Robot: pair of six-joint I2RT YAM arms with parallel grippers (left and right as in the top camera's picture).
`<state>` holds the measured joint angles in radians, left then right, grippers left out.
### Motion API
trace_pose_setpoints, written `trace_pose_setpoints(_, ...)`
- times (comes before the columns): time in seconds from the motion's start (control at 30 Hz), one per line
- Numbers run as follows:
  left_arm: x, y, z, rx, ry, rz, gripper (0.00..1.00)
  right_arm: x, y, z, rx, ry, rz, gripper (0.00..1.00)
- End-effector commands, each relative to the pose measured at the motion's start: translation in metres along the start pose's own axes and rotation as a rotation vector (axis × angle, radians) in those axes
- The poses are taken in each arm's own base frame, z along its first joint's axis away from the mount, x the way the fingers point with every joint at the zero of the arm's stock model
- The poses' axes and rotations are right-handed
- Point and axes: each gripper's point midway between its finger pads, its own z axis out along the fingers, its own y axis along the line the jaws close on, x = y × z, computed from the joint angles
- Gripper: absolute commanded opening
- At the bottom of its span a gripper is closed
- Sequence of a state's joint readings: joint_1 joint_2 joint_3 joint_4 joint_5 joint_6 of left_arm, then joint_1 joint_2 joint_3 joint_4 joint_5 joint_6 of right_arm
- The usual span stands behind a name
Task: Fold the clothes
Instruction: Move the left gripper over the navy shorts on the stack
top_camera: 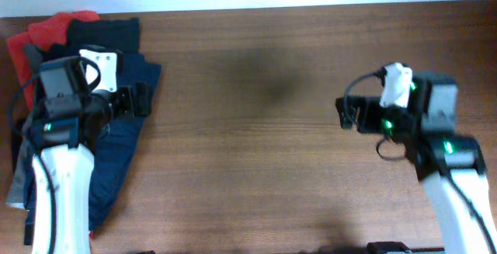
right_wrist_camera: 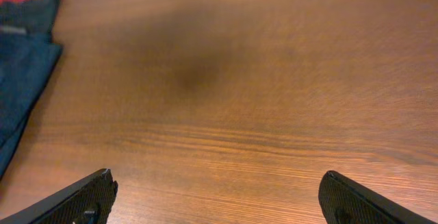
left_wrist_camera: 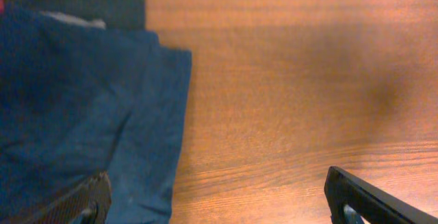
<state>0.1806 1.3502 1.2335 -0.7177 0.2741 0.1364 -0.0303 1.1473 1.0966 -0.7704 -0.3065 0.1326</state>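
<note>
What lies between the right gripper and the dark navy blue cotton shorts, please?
Nothing but bare brown wooden table; the overhead view shows it from the right gripper to the dark navy shorts.

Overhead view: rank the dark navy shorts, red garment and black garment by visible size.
1. Dark navy blue cotton shorts.
2-3. Red cloth garment and black cloth garment: alike, both partly covered, so unranked.

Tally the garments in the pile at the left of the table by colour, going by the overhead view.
Red garment: 1
Black garment: 1
Navy blue shorts: 1
Grey garment: 1, mostly covered, so there may be more grey pieces
Total: 4 garments that can be told apart
</note>
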Motion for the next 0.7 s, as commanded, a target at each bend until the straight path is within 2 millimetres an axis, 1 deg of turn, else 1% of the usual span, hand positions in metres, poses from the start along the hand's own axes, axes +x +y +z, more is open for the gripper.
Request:
trace_pose_setpoints(0.0,0.012,0.004,0.031,0.030,0.079,-0.001,0.99,0.004,0.007,0.032,-0.095,0.104,0.044,0.99)
trace_pose_setpoints(0.07,0.023,0.008,0.045,0.035,0.129,0.020,0.99,0.014,0.013,0.049,-0.162,0.172,0.072,0.99)
trace_pose_setpoints(0.13,0.036,0.016,0.057,0.005,0.185,0.018,0.93,0.022,0.013,0.063,-0.194,0.226,0.097,0.99)
trace_pose_setpoints(0.23,0.056,0.030,0.069,-0.057,0.275,0.007,0.89,0.034,0.009,0.079,-0.204,0.286,0.123,1.00)
trace_pose_setpoints(0.27,0.064,0.035,0.073,-0.078,0.308,0.005,0.84,0.037,0.008,0.083,-0.202,0.300,0.129,0.98)
trace_pose_setpoints(0.33,0.078,0.044,0.078,-0.121,0.368,0.003,0.81,0.040,0.006,0.087,-0.200,0.315,0.136,0.96)
trace_pose_setpoints(0.43,0.100,0.058,0.084,-0.188,0.465,0.005,0.79,0.039,0.006,0.087,-0.199,0.314,0.135,0.95)
trace_pose_setpoints(0.53,0.121,0.068,0.090,-0.230,0.556,0.008,0.77,0.039,0.006,0.087,-0.199,0.312,0.134,0.95)
trace_pose_setpoints(0.67,0.140,0.074,0.101,-0.246,0.627,0.009,0.76,0.038,0.006,0.088,-0.200,0.307,0.132,0.95)
